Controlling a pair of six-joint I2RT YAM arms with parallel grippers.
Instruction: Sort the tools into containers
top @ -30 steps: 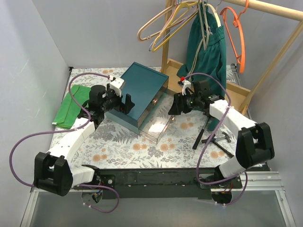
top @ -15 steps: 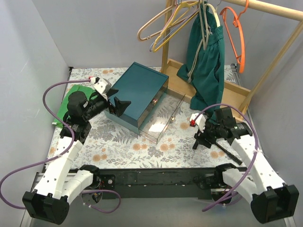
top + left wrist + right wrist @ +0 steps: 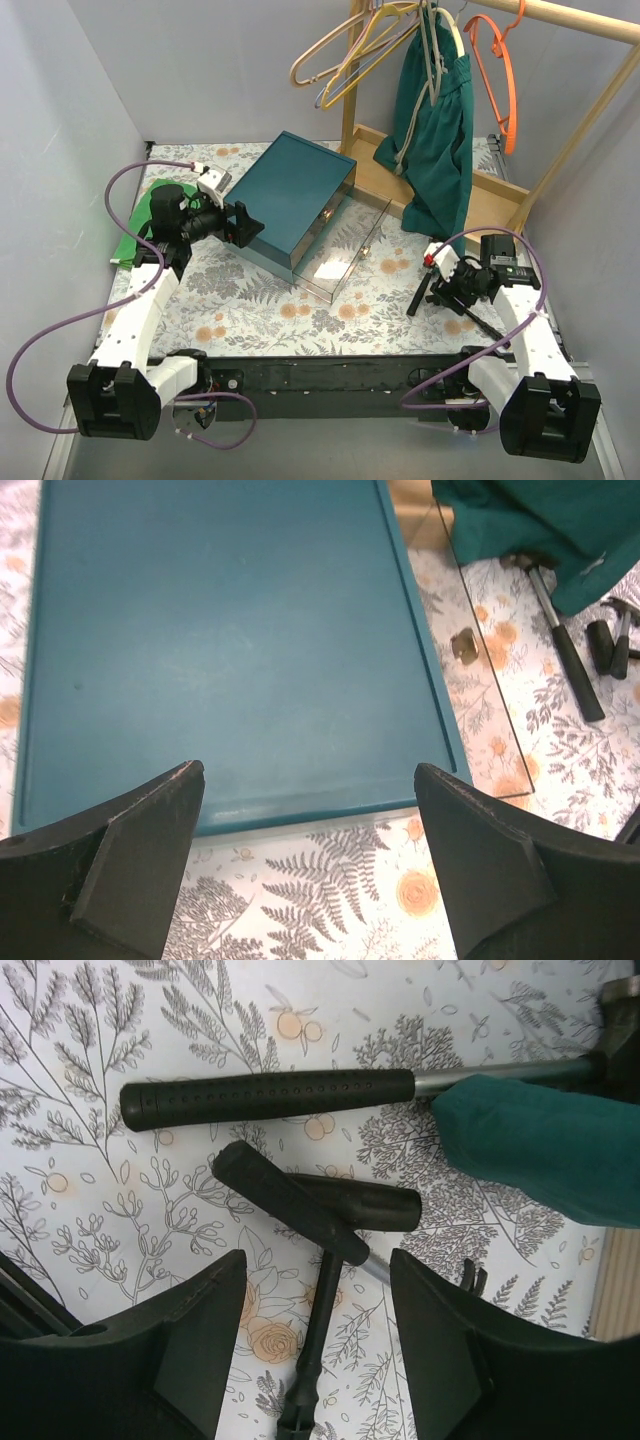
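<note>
The dark teal box [image 3: 295, 195] lies at the middle back, with a clear drawer tray [image 3: 338, 268] pulled out on its front right side. My left gripper [image 3: 243, 225] is open and empty at the box's left edge; the left wrist view shows the box lid [image 3: 220, 640] just ahead of the gripper [image 3: 310, 810]. My right gripper [image 3: 440, 290] is open and empty above the black tools [image 3: 470, 312] at the front right. The right wrist view shows my right gripper [image 3: 318, 1290] over a black mallet, with a black-handled hammer [image 3: 270, 1095] beyond it. No screwdrivers show.
A green folded cloth [image 3: 135, 235] lies at the left. A wooden rack base [image 3: 380, 170] stands behind the box, with a teal garment [image 3: 440, 140] and coloured hangers [image 3: 350, 50] hanging above. The garment's hem [image 3: 540, 1145] hangs beside the hammer's shaft.
My right arm has swung from the box's open tray to the black tools at the front right. My left arm has stayed at the box's left edge.
</note>
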